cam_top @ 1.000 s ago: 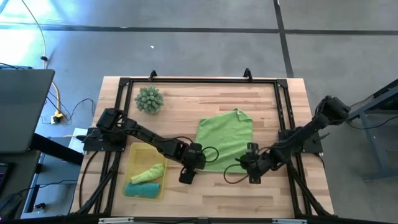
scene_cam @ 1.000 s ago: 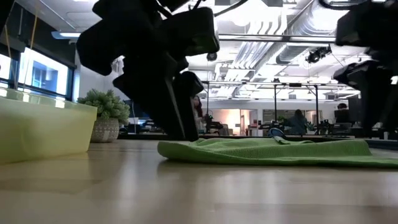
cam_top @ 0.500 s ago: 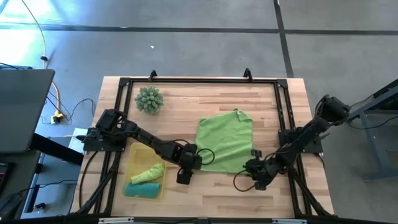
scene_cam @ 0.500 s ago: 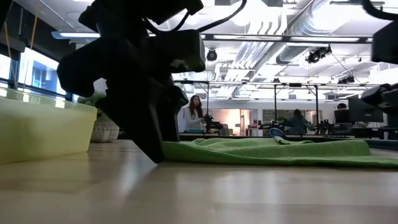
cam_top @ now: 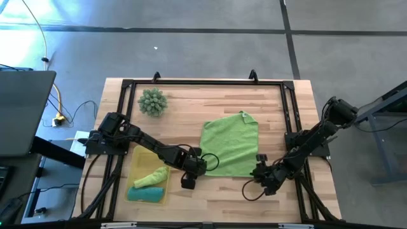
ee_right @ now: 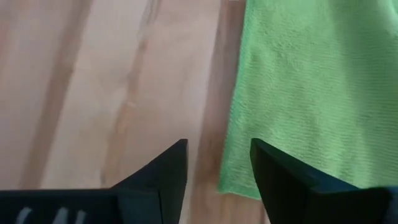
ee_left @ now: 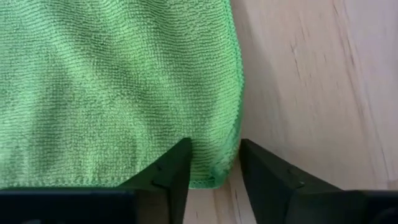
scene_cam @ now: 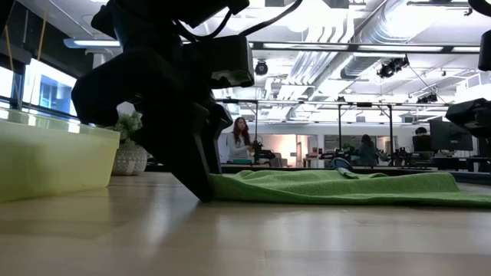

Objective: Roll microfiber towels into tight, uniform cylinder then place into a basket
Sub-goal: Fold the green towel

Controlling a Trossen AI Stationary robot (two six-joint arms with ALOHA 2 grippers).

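Observation:
A lime green microfiber towel (cam_top: pixel 230 145) lies spread flat on the wooden table. My left gripper (ee_left: pixel 214 168) is down at its near left corner (cam_top: pixel 203 172), fingers a little apart with the corner between them. My right gripper (ee_right: pixel 217 162) hangs open just above the near right corner (ee_right: pixel 235 182), one finger over bare wood. The yellow basket (cam_top: pixel 135 156) at the near left holds a rolled lime towel (cam_top: pixel 151 177) and a teal towel (cam_top: pixel 145 193). My left gripper comes slanting down from the near left onto the spread towel's near left corner (ee_left: pixel 211 177). One fingertip (ee_left: pixel 180 158) stands on the cloth and the other (ee_left: pixel 249 158) at its side edge. The cloth between them lies flat on the table; whether it is pinched I cannot tell.
A spiky pale-green potted plant sits at the far left. A black frame (cam_top: pixel 203 83) runs around the table's edges. Bare wood lies along the near edge (cam_top: pixel 222 197) between the two arms.
My left gripper has sunk to the table at the towel's near left corner, shifting slightly left. My right gripper has moved toward the table's near right, off the towel's near edge to its corner. The towel has stayed flat.

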